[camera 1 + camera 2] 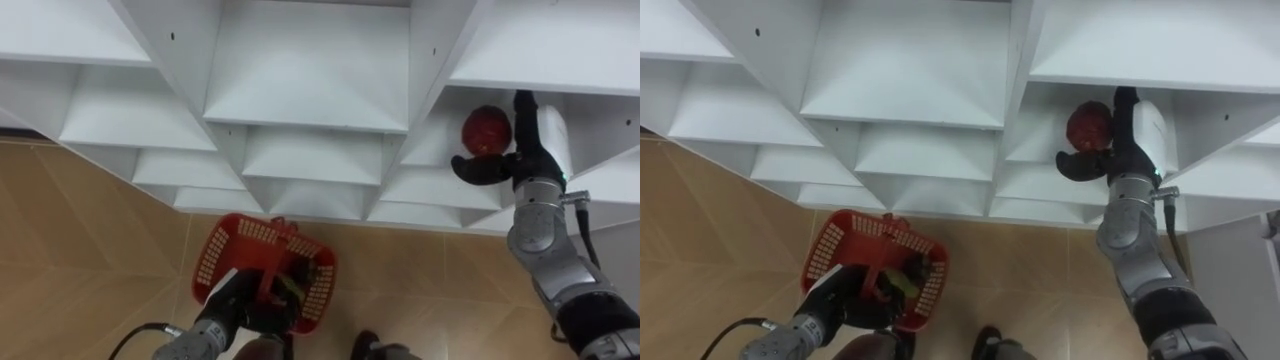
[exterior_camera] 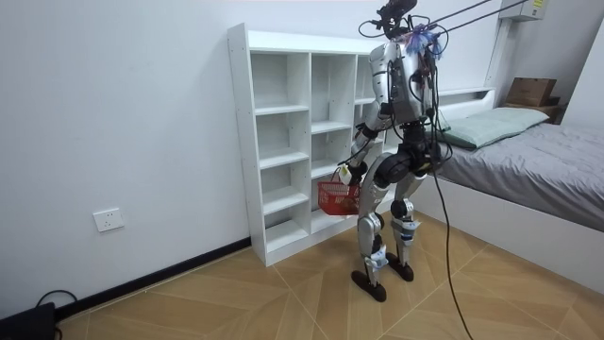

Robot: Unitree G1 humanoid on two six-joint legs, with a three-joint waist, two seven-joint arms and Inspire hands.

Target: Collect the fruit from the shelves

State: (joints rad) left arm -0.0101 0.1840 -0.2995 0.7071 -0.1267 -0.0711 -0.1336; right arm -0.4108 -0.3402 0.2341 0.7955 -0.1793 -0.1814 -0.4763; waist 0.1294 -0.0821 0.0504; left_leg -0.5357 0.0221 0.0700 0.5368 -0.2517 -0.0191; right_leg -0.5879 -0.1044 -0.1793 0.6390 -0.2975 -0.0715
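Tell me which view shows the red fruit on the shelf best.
The left eye view: the red fruit sits whole and round on the shelf, beside the right hand. The right eye view shows much the same. In the room view it is too small to tell.

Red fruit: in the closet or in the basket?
In the closet: the red fruit sits on a shelf, the open right hand beside it. The red basket, held by the left hand, hangs below.
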